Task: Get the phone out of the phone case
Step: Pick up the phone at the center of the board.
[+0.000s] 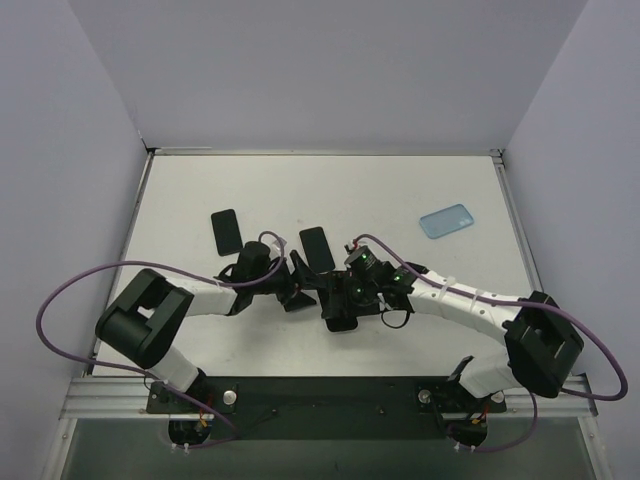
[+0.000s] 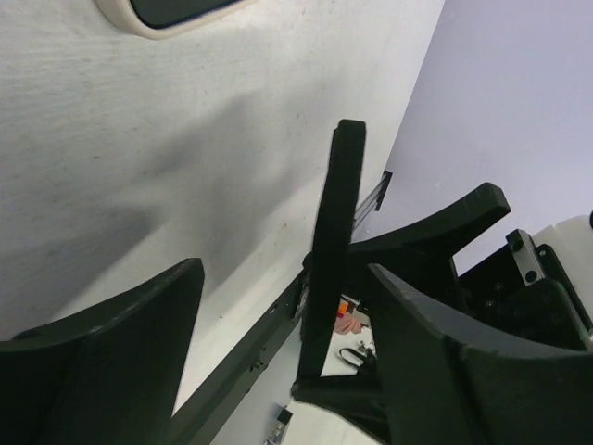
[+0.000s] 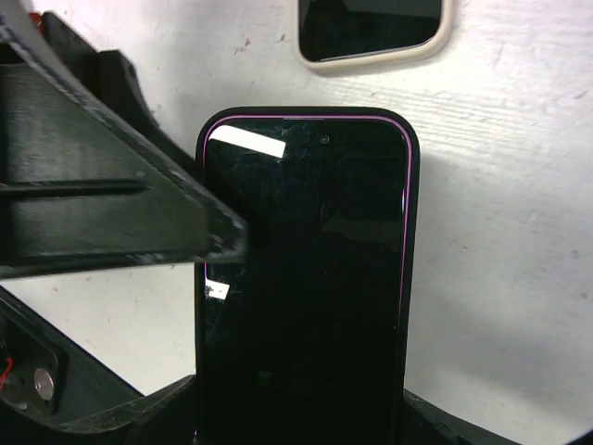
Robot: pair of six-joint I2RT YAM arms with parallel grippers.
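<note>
1. The phone [image 3: 301, 278] is held up off the table [image 1: 400, 190], in the middle, between the two arms. It is in its black case [image 2: 335, 232], and a thin purple line is seen around the screen.
2. The right claw [image 3: 296, 422] is pinching the phone at its lower end, with one finger on each long side.
3. The left claw [image 2: 287, 278] is spread wide. The phone is seen edge-on between its two fingers. A gap is seen on one side. Whether the other finger is touching cannot be told.
4. The step in hand is judged to be the getting ready. The phone is gripped by one claw, and the other is placed around the free end. The phone is not yet out of the case.
5. Next, the left claw needs to be closed on the cased phone, and the right claw needs to let go. Then a corner of the case has to be peeled back while the phone is held firm.
6. A second phone [image 3: 371, 23] with a pale rim is lying on the table just past the held one. A blue case [image 1: 446, 220] is lying well apart on the right. Neither needs to be touched.
</note>
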